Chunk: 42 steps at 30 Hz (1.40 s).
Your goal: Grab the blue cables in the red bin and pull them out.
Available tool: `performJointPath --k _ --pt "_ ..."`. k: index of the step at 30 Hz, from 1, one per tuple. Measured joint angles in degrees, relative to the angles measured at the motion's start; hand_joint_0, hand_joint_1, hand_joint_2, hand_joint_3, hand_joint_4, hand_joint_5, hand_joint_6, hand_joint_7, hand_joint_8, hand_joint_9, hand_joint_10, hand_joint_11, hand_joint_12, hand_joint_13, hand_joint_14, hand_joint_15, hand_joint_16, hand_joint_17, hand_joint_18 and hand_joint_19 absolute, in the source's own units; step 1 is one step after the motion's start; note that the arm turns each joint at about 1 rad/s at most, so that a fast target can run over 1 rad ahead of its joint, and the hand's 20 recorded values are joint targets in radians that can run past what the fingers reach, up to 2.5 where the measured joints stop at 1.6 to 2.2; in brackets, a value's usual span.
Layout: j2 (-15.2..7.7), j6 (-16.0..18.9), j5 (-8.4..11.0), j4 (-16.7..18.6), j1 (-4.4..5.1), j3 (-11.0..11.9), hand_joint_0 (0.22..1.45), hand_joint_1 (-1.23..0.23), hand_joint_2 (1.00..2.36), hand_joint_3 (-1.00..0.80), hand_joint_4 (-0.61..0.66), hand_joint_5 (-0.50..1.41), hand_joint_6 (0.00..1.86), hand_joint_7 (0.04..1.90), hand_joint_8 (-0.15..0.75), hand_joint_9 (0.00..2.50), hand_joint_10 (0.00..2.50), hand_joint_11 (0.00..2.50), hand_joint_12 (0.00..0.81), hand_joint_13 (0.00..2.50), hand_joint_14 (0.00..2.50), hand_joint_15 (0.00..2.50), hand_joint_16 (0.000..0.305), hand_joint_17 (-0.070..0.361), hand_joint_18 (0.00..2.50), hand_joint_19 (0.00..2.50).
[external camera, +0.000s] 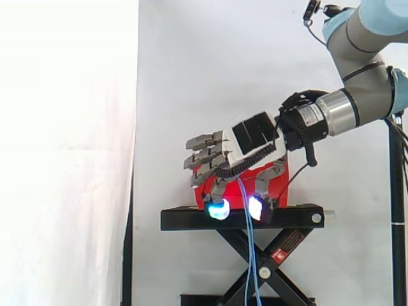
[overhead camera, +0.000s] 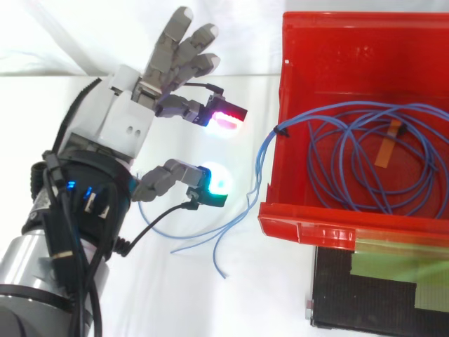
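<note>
Some blue cable hangs between the hand (overhead camera: pixel 123 119) and the bin. In the top view the hand sits left of the red bin (overhead camera: pixel 309 228), clear of its wall. The fingers are spread and mostly straight. One fingertip (overhead camera: pixel 226 118) glows magenta and the thumb pad (overhead camera: pixel 214 184) glows cyan. You can see open space between those two pads, and nothing is pinched there.

The blue cables (overhead camera: pixel 265 151) lie mostly inside the bin, coiled in wide, loose loops across its floor. A short strip of brownish tape (overhead camera: pixel 387 144) sticks to the coils on the right. One bundle climbs over the bin's left wall and drops outside. Its loose ends curve away under the thumb toward the near left. You cannot tell from above whether they brush the thumb.

In the side view the same strands hang straight down past the front of the black stand (external camera: pixel 191 219), between the two glowing pads. The bin rests on top of that stand, which is a scissor-type lift with crossed legs (external camera: pixel 280 255). A patch of green tape (overhead camera: pixel 393 270) is stuck on the stand's top just near of the bin. A dark pole (external camera: pixel 395 210) stands at the right edge, and the white curtain (external camera: pixel 191 64) hangs behind everything.
</note>
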Motion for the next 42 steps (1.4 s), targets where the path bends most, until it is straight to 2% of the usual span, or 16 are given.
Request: performJointPath --k 5,15,29,42 --pt "0.0 -0.6 -0.19 2.0 -0.46 -1.8 0.74 -1.06 1.00 -1.00 0.08 0.39 0.53 0.49 0.242 0.40 0.01 0.39 0.337 0.26 0.00 0.11 0.053 0.120 0.12 0.22" --pt "0.0 -2.4 -0.43 2.4 -1.01 -3.0 0.74 -1.05 1.00 -1.00 0.08 0.39 0.52 0.50 0.243 0.40 0.01 0.39 0.337 0.26 0.00 0.10 0.053 0.120 0.12 0.22" --pt "0.0 -5.4 -0.44 1.2 -1.56 -3.2 0.75 -1.06 1.00 -1.00 0.08 0.40 0.52 0.50 0.244 0.40 0.01 0.40 0.336 0.26 0.00 0.10 0.053 0.119 0.12 0.22" --pt "0.0 -7.2 -0.44 1.4 -1.83 -3.1 0.75 -1.06 1.00 -1.00 0.08 0.42 0.72 0.42 0.249 0.43 0.01 0.40 0.339 0.28 0.00 0.12 0.052 0.118 0.15 0.23"
